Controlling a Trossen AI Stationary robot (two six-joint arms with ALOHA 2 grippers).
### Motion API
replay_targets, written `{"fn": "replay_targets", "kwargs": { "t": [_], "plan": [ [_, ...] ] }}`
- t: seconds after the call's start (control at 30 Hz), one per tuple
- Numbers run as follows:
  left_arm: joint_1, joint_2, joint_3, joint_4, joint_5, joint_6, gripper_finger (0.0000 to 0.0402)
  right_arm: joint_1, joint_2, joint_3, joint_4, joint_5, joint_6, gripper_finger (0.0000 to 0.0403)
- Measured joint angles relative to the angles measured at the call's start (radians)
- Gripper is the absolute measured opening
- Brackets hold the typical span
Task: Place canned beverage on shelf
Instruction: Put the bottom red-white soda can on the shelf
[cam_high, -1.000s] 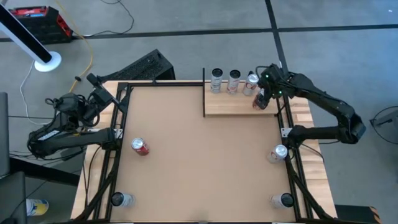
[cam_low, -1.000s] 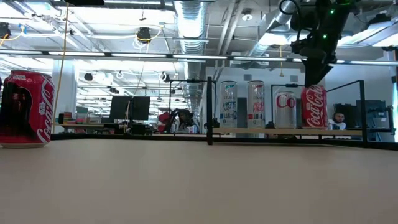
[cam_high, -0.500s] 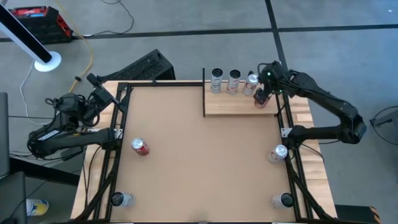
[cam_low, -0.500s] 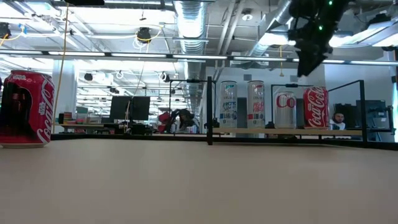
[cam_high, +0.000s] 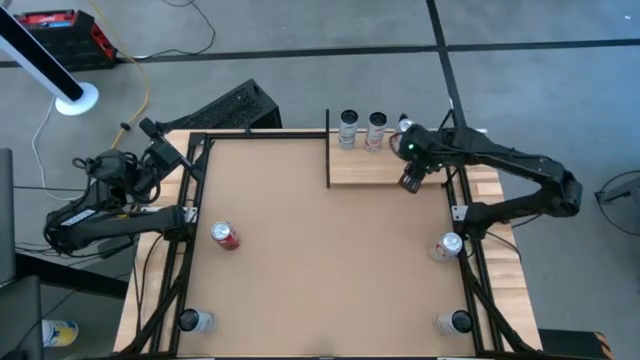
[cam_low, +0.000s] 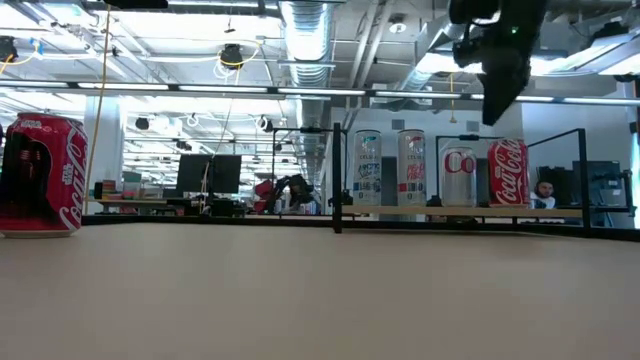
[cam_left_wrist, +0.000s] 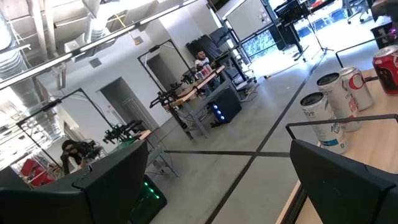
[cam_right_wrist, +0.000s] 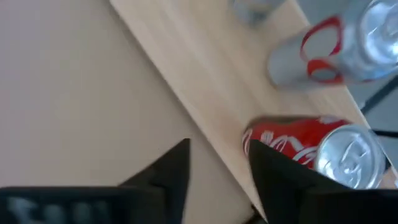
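While red can (cam_low: 508, 173) stands on shelf (cam_high: 372, 170), right tool (cam_high: 411, 181) moves away closing, empty.

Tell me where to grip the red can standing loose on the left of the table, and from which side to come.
Grip the red can around its round side wall at mid-height, fingers on opposite sides, coming straight down from above. It stands upright with bare tabletop around it. The left gripper, parked at the table's far left corner, is nearer.
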Motion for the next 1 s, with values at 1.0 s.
{"fn": "replay_targets", "kwargs": {
  "t": [1.0],
  "plan": [
    [0.000,0.000,0.000,0.000,0.000,0.000,0.0379,-0.158,0.150,-0.001,-0.146,0.261,0.024,0.0017]
  ]
}}
